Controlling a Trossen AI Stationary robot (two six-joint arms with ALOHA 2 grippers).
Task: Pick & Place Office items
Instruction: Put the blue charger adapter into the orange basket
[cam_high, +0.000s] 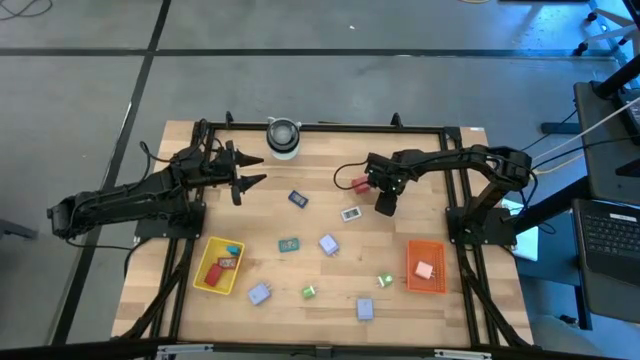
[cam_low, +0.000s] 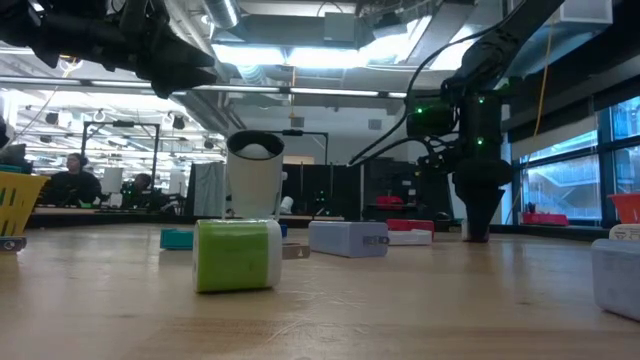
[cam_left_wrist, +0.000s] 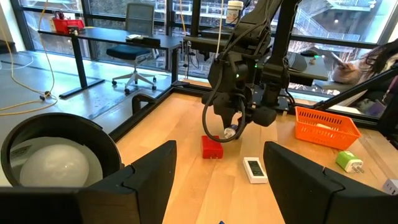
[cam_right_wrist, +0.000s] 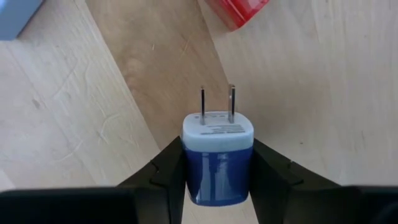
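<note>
A: Right wrist view, item one: your right gripper (cam_right_wrist: 217, 171) is clamped on a blue plug adapter (cam_right_wrist: 217, 158), one finger (cam_right_wrist: 165, 171) pressed to each side, prongs pointing away from the fingers.

B: Beyond the fingertips?

A: Red block (cam_right_wrist: 236, 11), just past the prongs, apart from them, on the wooden table (cam_right_wrist: 81, 112).

B: Item two?

A: Your left gripper (cam_left_wrist: 217, 180): fingers spread, nothing between them, white cylinder (cam_left_wrist: 53, 165) beside one finger.

Pale wood table (cam_right_wrist: 74, 124) with fine grain and a matt finish — a glossy blue plastic plug (cam_right_wrist: 217, 168) with two metal prongs.
</note>
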